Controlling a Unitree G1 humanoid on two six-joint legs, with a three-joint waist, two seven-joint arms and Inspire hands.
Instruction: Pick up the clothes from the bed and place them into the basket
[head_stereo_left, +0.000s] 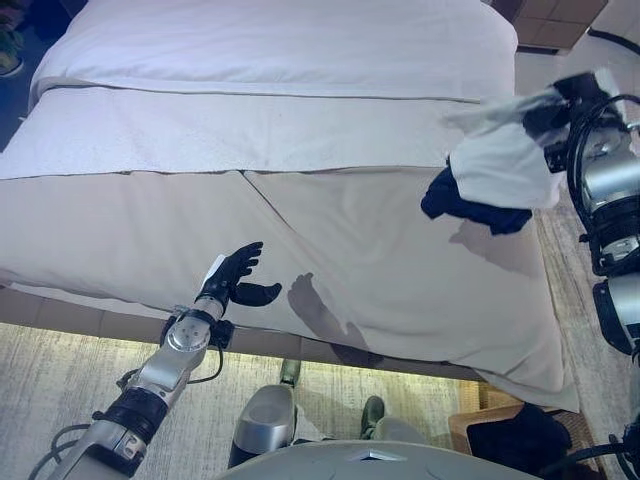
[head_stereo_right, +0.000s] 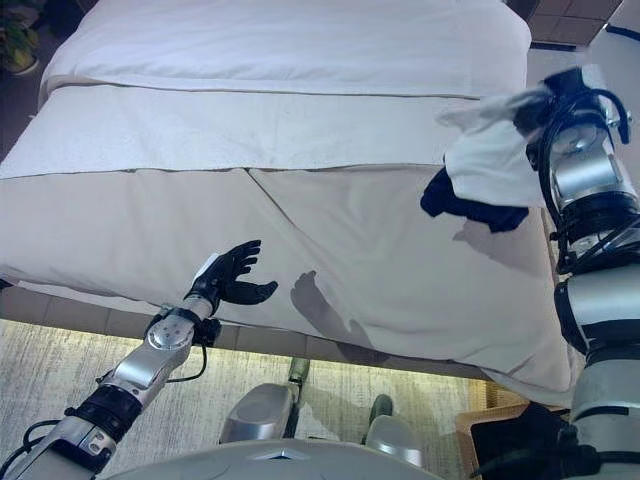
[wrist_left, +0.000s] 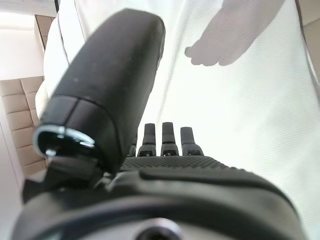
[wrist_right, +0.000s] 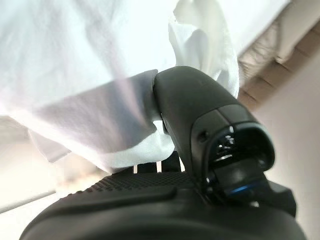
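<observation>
My right hand (head_stereo_left: 560, 105) is shut on a white garment (head_stereo_left: 505, 160) and holds it in the air over the bed's right side. A dark blue garment (head_stereo_left: 462, 205) hangs with it just below. The right wrist view shows the thumb (wrist_right: 200, 125) pressed into the white cloth (wrist_right: 85, 90). My left hand (head_stereo_left: 232, 278) is open and empty, held over the bed's near edge. Its straight fingers (wrist_left: 169, 137) show in the left wrist view over the bedcover. The basket (head_stereo_left: 470, 428) with dark cloth (head_stereo_left: 520, 435) in it stands on the floor at the lower right.
The bed (head_stereo_left: 300, 160) has a beige cover (head_stereo_left: 150, 230) in front, a white sheet behind and a pillow (head_stereo_left: 280, 45) at the back. A pale rug (head_stereo_left: 60, 380) lies in front of the bed.
</observation>
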